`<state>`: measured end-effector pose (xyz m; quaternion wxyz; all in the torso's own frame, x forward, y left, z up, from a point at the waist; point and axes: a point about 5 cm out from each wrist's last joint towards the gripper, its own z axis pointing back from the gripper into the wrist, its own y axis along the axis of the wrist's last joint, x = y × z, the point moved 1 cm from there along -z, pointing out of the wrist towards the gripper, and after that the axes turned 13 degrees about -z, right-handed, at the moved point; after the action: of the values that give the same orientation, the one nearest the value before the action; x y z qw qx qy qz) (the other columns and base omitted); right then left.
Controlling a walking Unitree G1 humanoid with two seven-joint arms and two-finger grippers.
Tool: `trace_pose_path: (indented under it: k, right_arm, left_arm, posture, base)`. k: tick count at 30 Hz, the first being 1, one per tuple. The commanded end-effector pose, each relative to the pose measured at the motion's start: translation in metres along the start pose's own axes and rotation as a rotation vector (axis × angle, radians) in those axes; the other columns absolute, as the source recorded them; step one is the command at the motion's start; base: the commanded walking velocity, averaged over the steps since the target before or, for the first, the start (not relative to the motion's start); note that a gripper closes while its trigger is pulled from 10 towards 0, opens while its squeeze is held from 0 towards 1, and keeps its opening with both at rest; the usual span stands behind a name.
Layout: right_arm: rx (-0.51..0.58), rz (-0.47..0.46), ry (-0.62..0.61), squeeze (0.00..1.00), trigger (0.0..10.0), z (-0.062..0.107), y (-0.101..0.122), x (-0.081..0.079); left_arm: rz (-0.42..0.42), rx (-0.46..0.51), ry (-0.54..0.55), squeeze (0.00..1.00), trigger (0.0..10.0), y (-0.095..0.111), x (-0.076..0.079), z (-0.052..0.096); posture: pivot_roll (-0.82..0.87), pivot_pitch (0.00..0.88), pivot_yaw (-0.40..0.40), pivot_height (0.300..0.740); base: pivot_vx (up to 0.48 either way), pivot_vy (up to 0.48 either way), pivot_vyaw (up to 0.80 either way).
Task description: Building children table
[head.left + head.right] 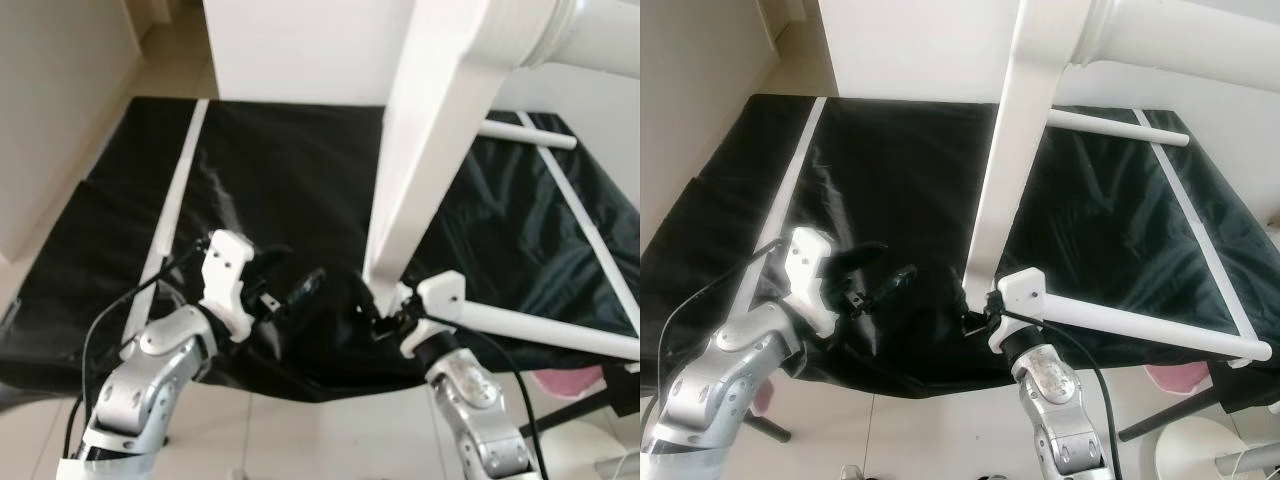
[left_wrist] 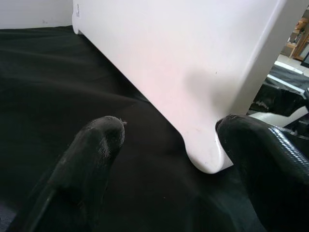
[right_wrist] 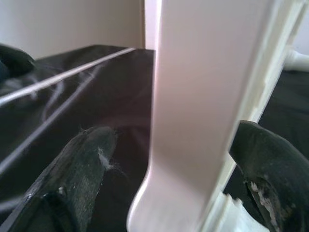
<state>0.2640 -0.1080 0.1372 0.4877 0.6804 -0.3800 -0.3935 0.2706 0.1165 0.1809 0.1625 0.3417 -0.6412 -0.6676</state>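
A long white table panel (image 1: 430,140) stands tilted on a black sheet (image 1: 280,170), its rounded lower end (image 2: 205,162) resting on the cloth. A thick white tube (image 1: 590,40) joins the panel's top at the upper right. My right gripper (image 1: 375,315) is open at the panel's foot, one finger on each side of it (image 3: 176,140), with a gap showing beside the near finger (image 3: 91,150). My left gripper (image 1: 295,272) is open just left of the foot, pointing at it (image 2: 169,135) and holding nothing.
A white rod (image 1: 545,330) lies on the sheet behind my right wrist, and another (image 1: 525,135) lies farther back. White strips (image 1: 175,200) run along the sheet's sides. A white wall panel (image 1: 300,50) stands behind. Something pink (image 1: 570,380) and a white stool (image 1: 1200,450) are at lower right.
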Motion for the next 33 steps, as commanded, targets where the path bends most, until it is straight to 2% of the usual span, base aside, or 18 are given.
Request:
trace_pose_path:
  k: [1, 4, 6, 7, 14, 16, 18, 22, 30, 33]
  right_arm:
    - [0.012, 0.014, -0.030, 0.00, 10.0, -0.002, -0.001, 0.003]
    - [0.020, 0.023, -0.045, 0.00, 10.0, -0.004, -0.001, 0.003]
    - [0.068, 0.041, -0.142, 0.00, 10.0, -0.010, -0.002, 0.004]
    - [0.068, 0.041, -0.142, 0.00, 10.0, -0.010, -0.002, 0.004]
    - [0.091, -0.020, -0.297, 0.00, 10.0, -0.025, -0.016, -0.004]
    - [0.091, -0.020, -0.297, 0.00, 10.0, -0.025, -0.016, -0.004]
    - [0.089, -0.024, -0.366, 0.00, 10.0, -0.036, -0.022, -0.009]
    - [0.095, -0.038, -0.376, 0.00, 10.0, -0.042, -0.024, -0.014]
    - [0.191, -0.094, -0.350, 0.00, 10.0, -0.082, -0.007, -0.030]
    - [0.203, -0.106, -0.325, 0.00, 10.0, -0.088, -0.002, -0.033]
  left_arm:
    - [-0.016, 0.000, -0.022, 0.00, 10.0, 0.000, 0.003, 0.000]
    - [-0.017, 0.001, -0.024, 0.00, 10.0, 0.000, 0.003, 0.000]
    - [-0.023, 0.002, -0.026, 0.00, 10.0, 0.000, 0.001, 0.000]
    - [-0.023, 0.002, -0.026, 0.00, 10.0, 0.000, 0.001, 0.000]
    - [-0.050, -0.005, -0.027, 0.00, 10.0, 0.003, -0.007, 0.001]
    - [-0.050, -0.005, -0.027, 0.00, 10.0, 0.003, -0.007, 0.001]
    - [-0.059, -0.008, -0.036, 0.00, 10.0, 0.004, -0.010, 0.001]
    - [-0.064, -0.009, -0.043, 0.00, 10.0, 0.005, -0.010, 0.000]
    - [-0.076, 0.001, -0.075, 0.00, 10.0, 0.007, -0.010, -0.006]
    - [-0.077, 0.007, -0.075, 0.00, 10.0, 0.008, -0.009, -0.008]
  posture:
    - [0.02, 0.094, -0.038, 0.740]
    - [0.02, 0.092, -0.036, 0.740]
    - [0.02, 0.085, -0.026, 0.740]
    - [0.02, 0.085, -0.026, 0.740]
    - [0.04, 0.070, 0.000, 0.740]
    - [0.04, 0.070, 0.000, 0.740]
    - [0.04, 0.061, 0.027, 0.740]
    - [0.05, 0.060, 0.035, 0.740]
    - [0.04, 0.051, 0.040, 0.740]
    - [0.04, 0.048, 0.033, 0.740]
  base:
    - [0.000, 0.000, 0.00]
    - [0.000, 0.000, 0.00]
    - [0.000, 0.000, 0.00]
    - [0.000, 0.000, 0.00]
    - [0.000, 0.000, 0.00]
    - [0.000, 0.000, 0.00]
    - [0.000, 0.000, 0.00]
    - [0.000, 0.000, 0.00]
    - [0.000, 0.000, 0.00]
    - [0.000, 0.000, 0.00]
